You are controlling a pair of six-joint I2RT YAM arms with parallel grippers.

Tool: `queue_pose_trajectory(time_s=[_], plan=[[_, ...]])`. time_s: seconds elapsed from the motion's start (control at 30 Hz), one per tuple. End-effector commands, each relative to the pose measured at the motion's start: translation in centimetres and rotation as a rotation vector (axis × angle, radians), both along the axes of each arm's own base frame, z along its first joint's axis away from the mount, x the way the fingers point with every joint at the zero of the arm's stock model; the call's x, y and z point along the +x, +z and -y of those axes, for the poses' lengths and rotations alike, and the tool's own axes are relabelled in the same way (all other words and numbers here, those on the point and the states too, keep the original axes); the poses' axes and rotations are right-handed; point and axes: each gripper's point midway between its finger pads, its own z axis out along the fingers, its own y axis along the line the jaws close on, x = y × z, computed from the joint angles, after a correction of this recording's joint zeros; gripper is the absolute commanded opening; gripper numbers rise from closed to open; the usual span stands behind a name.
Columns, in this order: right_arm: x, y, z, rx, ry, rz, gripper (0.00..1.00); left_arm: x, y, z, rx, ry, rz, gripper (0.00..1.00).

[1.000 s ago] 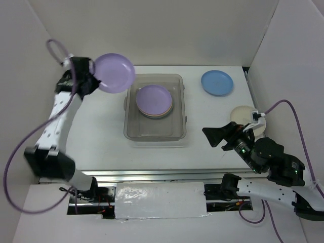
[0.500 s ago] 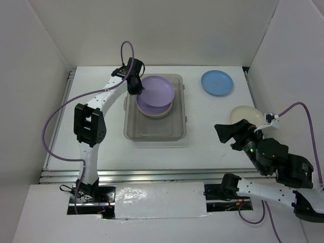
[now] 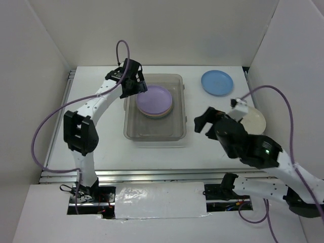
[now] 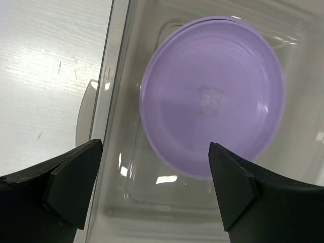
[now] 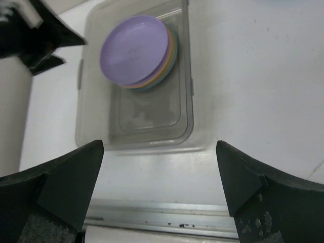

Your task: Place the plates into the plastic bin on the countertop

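The clear greyish rectangular plastic bin (image 3: 154, 130) sits mid-way across the flat white desk (image 3: 101, 136). In the bin's far half lies a round lavender plastic plate (image 3: 154, 98), topping a small stack (image 5: 171, 59) whose pinkish and orange rims peep out beneath it. The bin's near half is bare, so there looks to be room for a second pile.

The left pincer (image 4: 154, 147) hangs just above the bin's far left corner, its two black fingers spread wide and gripping nothing, with the lavender plate lying free below the gap. To my eye that plate is delivered, and the spread fingers let the arm lift away without dragging it.

Two plates lie outside the bin. A round blue plastic plate (image 3: 217, 82) is beyond its far right corner, and a round cream plastic plate (image 3: 254, 121) is off its right side, partly hidden by the right arm.

The right pincer (image 5: 160, 147) hovers between the bin's right wall and the cream plate, fingers apart and empty, facing the bin. I would guess the cream plate is its next pick, being nearest. A shallow plate flat on the desk offers only a thin rim to pinch.
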Motion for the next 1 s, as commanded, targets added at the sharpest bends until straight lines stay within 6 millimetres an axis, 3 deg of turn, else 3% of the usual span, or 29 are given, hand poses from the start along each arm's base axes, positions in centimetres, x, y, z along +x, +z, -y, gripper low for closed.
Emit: queue_pose_trajectory(time_s=[0.0, 0.03, 0.07, 0.1, 0.13, 0.17, 0.2, 0.23, 0.27, 0.3, 0.33, 0.4, 0.43, 0.5, 0.53, 0.67, 0.77, 0.97], plan=[[4.1, 0.5, -3.6, 0.025, 0.054, -0.051, 1.0, -2.2, 9.5, 0.1, -0.043, -0.013, 0.211, 0.99], [6.2, -1.0, -3.9, 0.0, 0.05, -0.096, 1.0, -3.2, 11.5, -0.7, -0.038, -0.002, 0.246, 0.99], [7.8, -1.5, -3.3, 0.025, 0.029, -0.114, 1.0, -4.3, 11.7, -1.3, -0.019, -0.002, 0.228, 0.99], [10.8, -1.9, -0.8, 0.093, -0.043, -0.112, 1.0, -5.0, 12.5, -1.8, -0.006, -0.004, 0.236, 0.99], [12.5, -2.8, 1.0, 0.108, -0.1, -0.127, 1.0, -6.3, 13.6, -2.8, 0.019, -0.015, 0.253, 0.99], [13.7, -3.7, 3.1, 0.122, -0.172, -0.147, 1.0, -7.3, 13.0, -3.7, 0.055, -0.021, 0.217, 0.99], [15.2, -5.3, 7.4, 0.135, -0.319, -0.193, 1.0, -8.6, 13.7, -4.6, 0.085, -0.042, 0.217, 0.99], [15.7, -6.1, 9.4, 0.137, -0.388, -0.212, 1.0, -9.6, 12.4, -5.5, 0.121, -0.049, 0.176, 0.99], [16.0, -7.8, 13.0, 0.128, -0.518, -0.244, 1.0, -11.5, 10.8, -7.0, 0.167, -0.063, 0.119, 0.99], [16.0, -8.8, 14.1, 0.136, -0.56, -0.27, 1.0, -11.9, 12.0, -7.3, 0.157, -0.052, 0.154, 0.99], [15.6, -9.8, 16.8, 0.127, -0.663, -0.292, 1.0, -13.0, 9.3, -8.2, 0.197, -0.067, 0.096, 0.99], [14.2, -12.5, 20.1, 0.133, -0.793, -0.362, 1.0, -14.2, 9.2, -9.5, 0.173, -0.06, 0.13, 0.99], [13.5, -13.5, 22.7, 0.157, -0.884, -0.376, 1.0, -15.1, 7.0, -10.5, 0.186, -0.064, 0.086, 0.99], [12.2, -16.1, 24.5, 0.202, -0.953, -0.408, 1.0, -15.8, 6.7, -11.3, 0.172, -0.062, 0.117, 0.99], [11.3, -16.8, 26.7, 0.241, -1.016, -0.403, 1.0, -16.4, 5.1, -12.3, 0.186, -0.034, 0.087, 0.99], [9.4, -20.8, 29.0, 0.35, -1.118, -0.414, 1.0, -17.3, 5.4, -12.4, 0.153, -0.028, 0.143, 0.99], [9.7, -22.2, 30.0, 0.359, -1.172, -0.43, 1.0, -17.7, 6.2, -13.4, 0.173, 0.011, 0.181, 0.99], [10.8, -25.7, 30.5, 0.367, -1.195, -0.528, 1.0, -17.8, 5.7, -12.6, 0.15, -0.028, 0.171, 0.99]])
